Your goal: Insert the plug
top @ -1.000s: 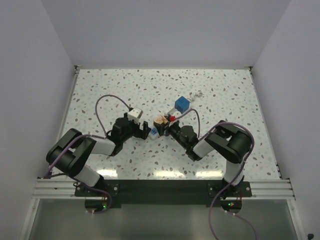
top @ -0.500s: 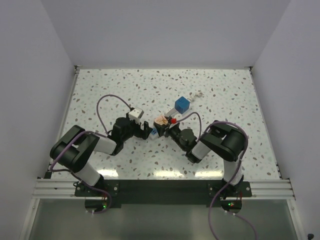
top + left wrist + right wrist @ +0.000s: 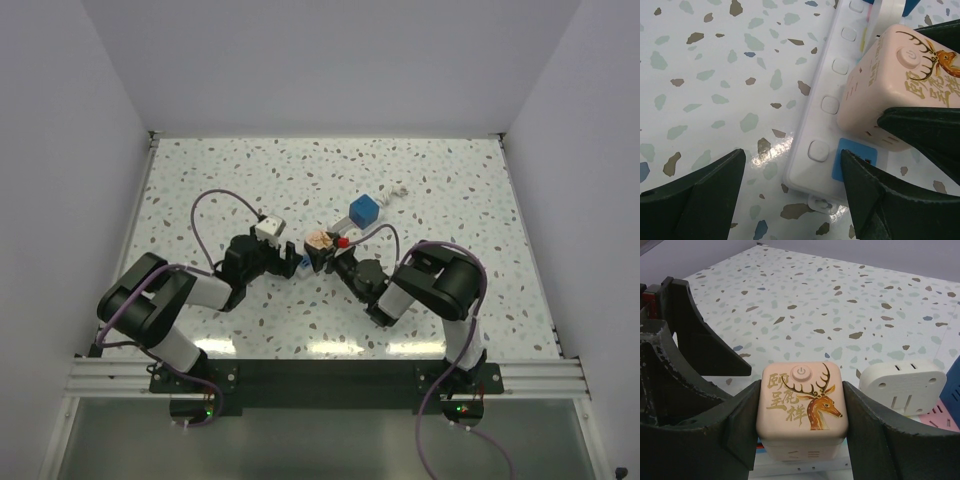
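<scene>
Right tool [image 3: 803,412] squeezing one pink square plug with a gold deer [image 3: 800,390], on top of one long white power strip [image 3: 827,107], left tool [image 3: 791,160] wide open at its end, five buttons [image 3: 830,104] showing, plug's prongs hidden.

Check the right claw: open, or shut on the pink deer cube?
Shut on the pink deer cube: both fingers of the right claw press against its sides, no gap showing.

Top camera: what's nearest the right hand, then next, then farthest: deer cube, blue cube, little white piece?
1. Deer cube: held in the right hand.
2. Blue cube: just behind, rightward.
3. Little white piece: farthest back, right.
</scene>
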Robot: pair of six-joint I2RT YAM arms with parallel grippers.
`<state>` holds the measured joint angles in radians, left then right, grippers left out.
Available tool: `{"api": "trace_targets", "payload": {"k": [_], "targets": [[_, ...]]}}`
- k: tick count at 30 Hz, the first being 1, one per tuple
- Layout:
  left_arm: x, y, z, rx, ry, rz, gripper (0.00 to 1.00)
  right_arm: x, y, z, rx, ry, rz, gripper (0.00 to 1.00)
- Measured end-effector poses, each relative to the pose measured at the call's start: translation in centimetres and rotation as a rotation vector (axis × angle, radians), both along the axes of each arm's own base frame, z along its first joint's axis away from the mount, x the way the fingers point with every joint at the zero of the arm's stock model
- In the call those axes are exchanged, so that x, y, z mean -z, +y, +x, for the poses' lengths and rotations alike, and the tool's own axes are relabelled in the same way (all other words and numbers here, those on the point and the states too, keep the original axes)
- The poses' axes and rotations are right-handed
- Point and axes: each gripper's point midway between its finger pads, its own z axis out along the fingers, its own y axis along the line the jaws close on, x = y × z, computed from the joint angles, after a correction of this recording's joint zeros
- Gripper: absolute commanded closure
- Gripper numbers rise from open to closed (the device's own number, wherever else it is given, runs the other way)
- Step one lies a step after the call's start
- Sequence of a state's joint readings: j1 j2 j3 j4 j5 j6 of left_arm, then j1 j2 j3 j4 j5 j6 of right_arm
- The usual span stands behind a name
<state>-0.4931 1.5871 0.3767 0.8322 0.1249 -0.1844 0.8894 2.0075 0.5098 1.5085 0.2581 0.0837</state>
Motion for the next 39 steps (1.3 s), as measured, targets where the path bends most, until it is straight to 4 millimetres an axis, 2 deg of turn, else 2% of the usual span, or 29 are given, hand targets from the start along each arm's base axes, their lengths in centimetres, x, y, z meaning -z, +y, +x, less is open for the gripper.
{"api": "trace_targets", "payload": {"k": [22,26,31,39], "targets": [[0.0,1.1,0.1,-0.040,0.010,-0.005,0.20,0.6,0.9,-0.9,0.052,0.025,0.024,1.00],[0.0,1.1,0.1,-0.039,0.010,-0.006,0.20,0.6,1.2,-0.5,0.063,0.021,0.030,1.00],[0.0,1.5,0.1,-0.049,0.011,-0.008,0.21,1.9,2.3,-0.5,0.044,0.039,0.027,1.00],[-0.1,1.6,-0.1,-0.054,0.012,-0.008,0.21,2.1,2.4,-0.6,0.040,0.045,0.030,1.00]]}}
